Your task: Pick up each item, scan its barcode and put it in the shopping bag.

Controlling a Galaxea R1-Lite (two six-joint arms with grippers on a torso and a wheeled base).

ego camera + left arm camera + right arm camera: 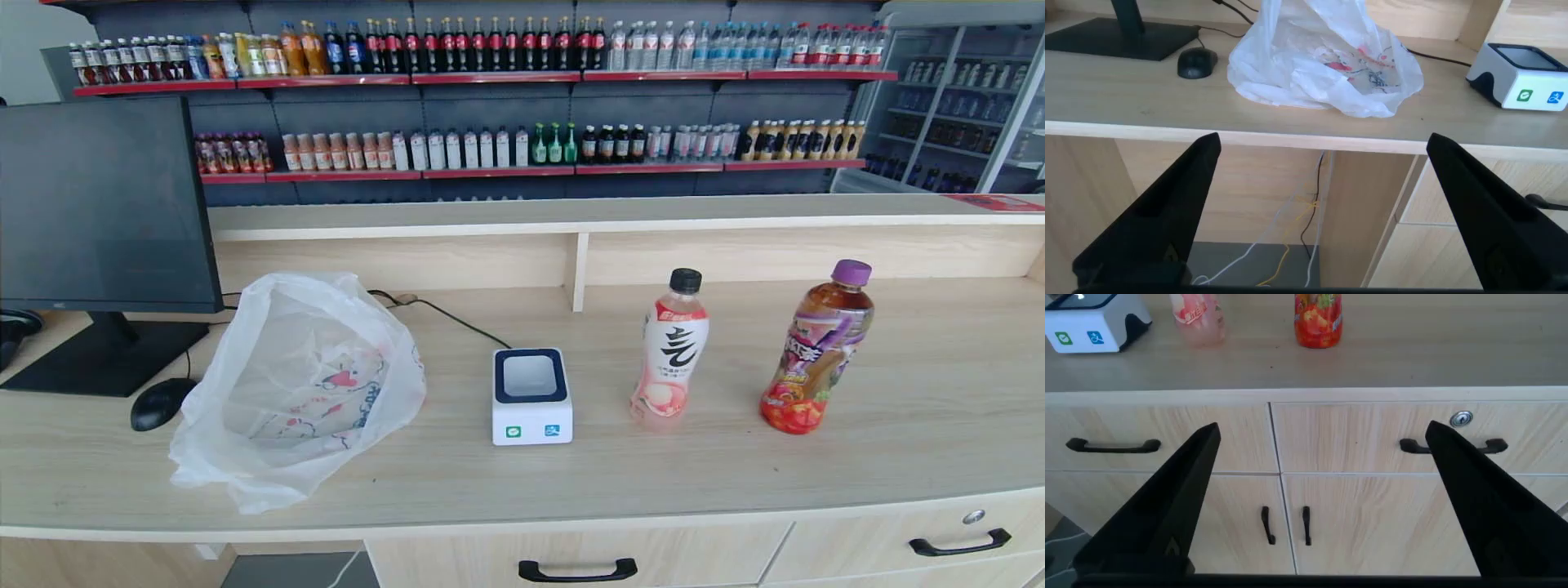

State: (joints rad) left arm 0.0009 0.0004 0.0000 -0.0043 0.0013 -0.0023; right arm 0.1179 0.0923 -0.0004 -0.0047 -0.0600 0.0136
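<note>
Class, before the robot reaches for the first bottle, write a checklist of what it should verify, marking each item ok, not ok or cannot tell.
1. The pink bottle stands upright, free to grasp: ok.
2. The purple-capped bottle stands upright, apart from it: ok.
3. The scanner window is uncovered: ok.
4. The shopping bag mouth gapes open: ok.
5. The left hand and right hand are open and empty: ok.
6. Which way each bottle must turn for scanning: cannot tell.
</note>
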